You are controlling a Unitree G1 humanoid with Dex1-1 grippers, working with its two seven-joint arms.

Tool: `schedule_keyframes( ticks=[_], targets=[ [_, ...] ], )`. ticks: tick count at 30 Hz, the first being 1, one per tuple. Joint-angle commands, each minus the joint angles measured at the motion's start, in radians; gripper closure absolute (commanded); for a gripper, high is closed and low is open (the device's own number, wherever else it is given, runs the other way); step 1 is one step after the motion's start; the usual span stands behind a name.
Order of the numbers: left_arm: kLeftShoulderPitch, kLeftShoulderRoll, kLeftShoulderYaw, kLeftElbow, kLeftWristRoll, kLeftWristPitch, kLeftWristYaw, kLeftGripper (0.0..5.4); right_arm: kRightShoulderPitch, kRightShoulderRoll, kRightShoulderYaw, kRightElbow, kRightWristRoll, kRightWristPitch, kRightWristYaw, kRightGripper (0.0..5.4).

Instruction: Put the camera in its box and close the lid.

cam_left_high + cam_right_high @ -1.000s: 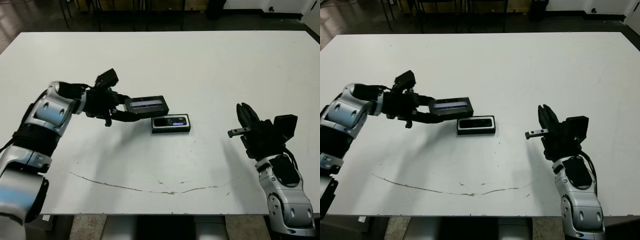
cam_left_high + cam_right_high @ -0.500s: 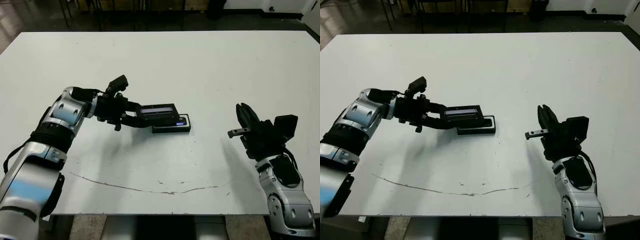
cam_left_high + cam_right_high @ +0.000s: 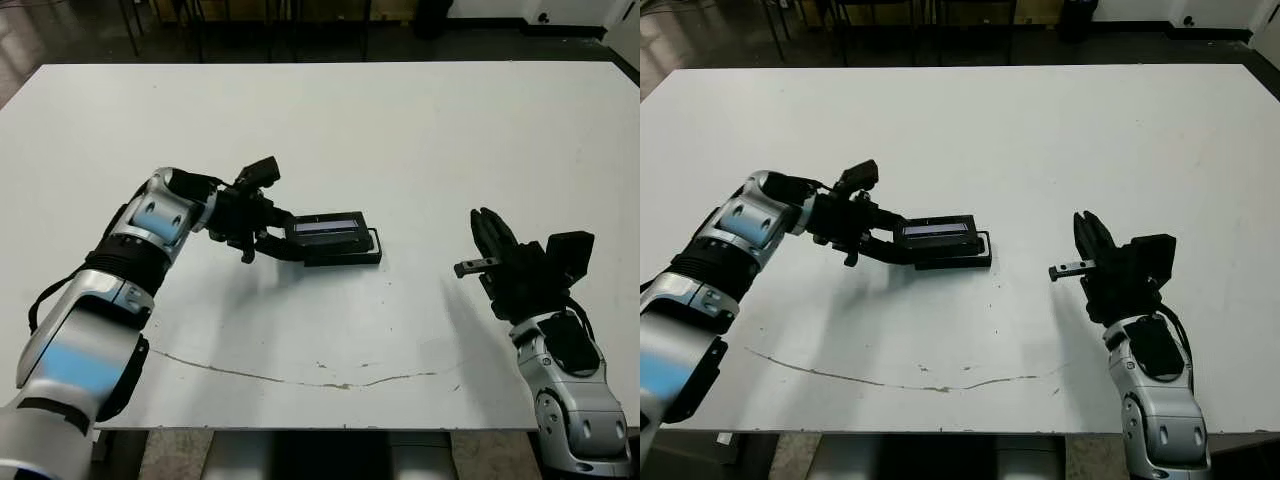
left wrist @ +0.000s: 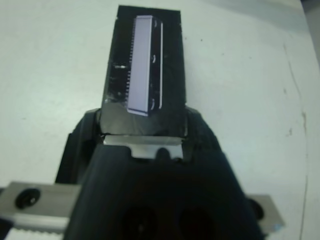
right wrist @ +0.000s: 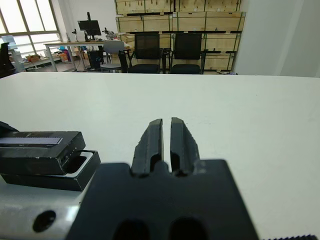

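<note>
— Lid [image 3: 327, 229]?
— Black shell, pale bluish-grey strip facing up, sitting over the box [image 3: 352, 255] near the table's middle. Shifted toward the robot's left, so not squarely seated: a sliver of white lining and the box's right-hand rim showing past the lid's edge. From the right wrist view, raised a little above the tray, with the tray's open end peeking out beneath.
— Camera?
— Hidden under the lid; impossible to confirm from here.
— Left gripper [image 3: 283, 238]?
— Clamped on the lid's left end, one black finger on each long side, arm stretched in low from the left. Same grip seen from the left wrist view, with the strip running straight away from the gripper body.
— Right gripper [image 3: 487, 227]?
— Well apart on the table's right side, off the surface, pointing up and away. Fingers [image 5: 154, 141] pressed nearly together, only a thin slit between them, holding nothing.
— Table [image 3: 400, 130]?
— White, with a thin dark scuff line [image 3: 300, 377] curving along the near edge.
— Beyond the table?
— Chairs, desks and stacked crates in the right wrist view.
</note>
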Motion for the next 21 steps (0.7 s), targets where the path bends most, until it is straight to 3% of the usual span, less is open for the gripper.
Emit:
schedule_keyframes(
  ticks=[1,21],
  targets=[
    [-0.004,-0.002,-0.023,0.015,0.040,-0.008,0.005,3.39,0.012,-0.006,-0.003,0.000,0.003,0.019,-0.003,5.40],
    [-0.019,-0.051,-0.077,0.037,0.136,-0.020,0.037,3.39,0.016,-0.007,-0.002,-0.011,0.002,0.026,-0.005,5.40]
  ],
)
